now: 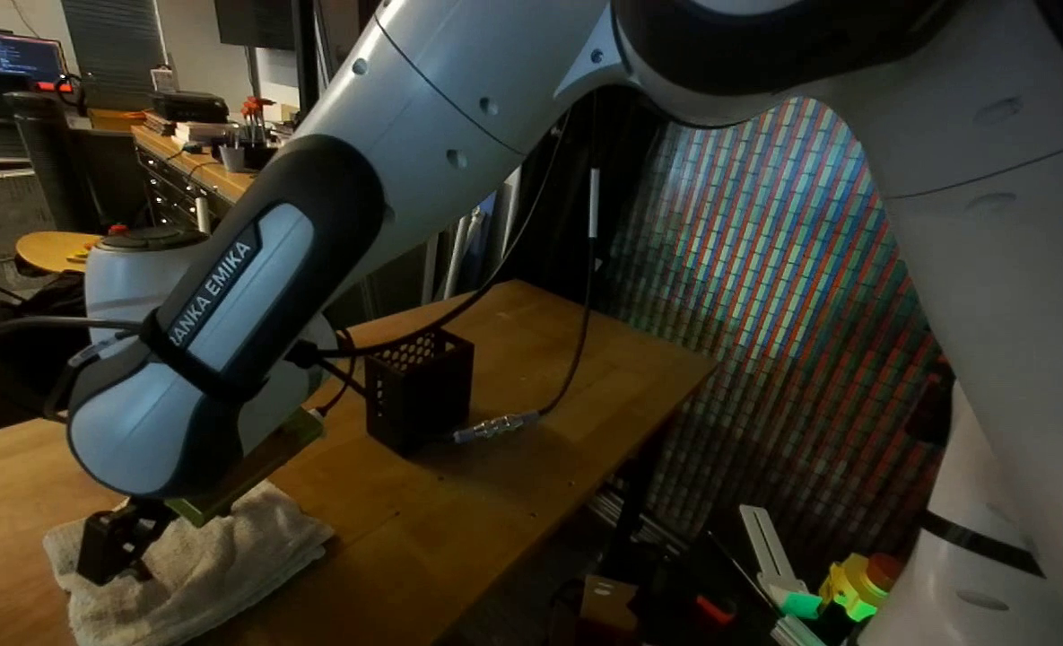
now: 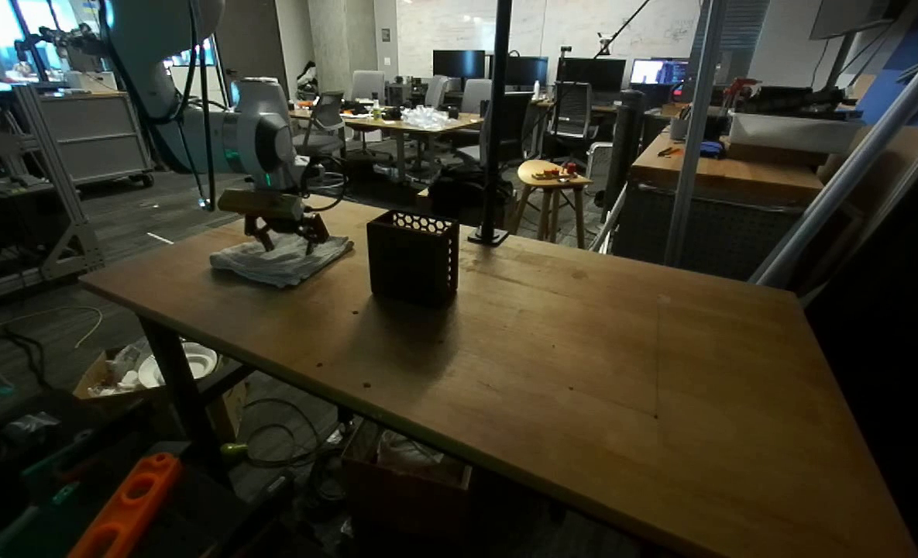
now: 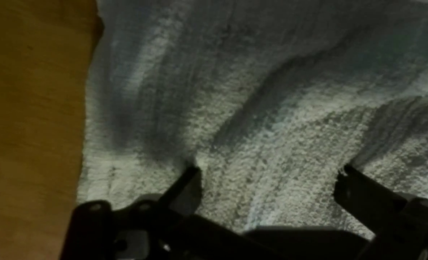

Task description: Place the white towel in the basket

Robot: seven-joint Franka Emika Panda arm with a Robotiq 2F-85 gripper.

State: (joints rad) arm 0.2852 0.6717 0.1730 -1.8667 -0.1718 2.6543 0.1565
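Note:
The white towel lies folded and wrinkled on the wooden table, in both exterior views (image 1: 235, 561) (image 2: 269, 269), and fills most of the wrist view (image 3: 271, 119). My gripper (image 3: 269, 171) is open, with its two fingers wide apart. It is down at the towel; the fingertips meet the cloth, and towel shows between them. The gripper also shows over the towel in both exterior views (image 1: 123, 567) (image 2: 290, 246). The black basket, a box with round holes, stands upright beside the towel in both exterior views (image 1: 421, 395) (image 2: 408, 263). Its inside bottom is hidden.
The wooden table (image 2: 582, 372) bears towel and basket. A black upright pole (image 2: 492, 170) stands at the table's edge behind the basket. A cable with a metal connector (image 1: 497, 426) hangs in front of the basket in an exterior view. The table's edge lies near the towel.

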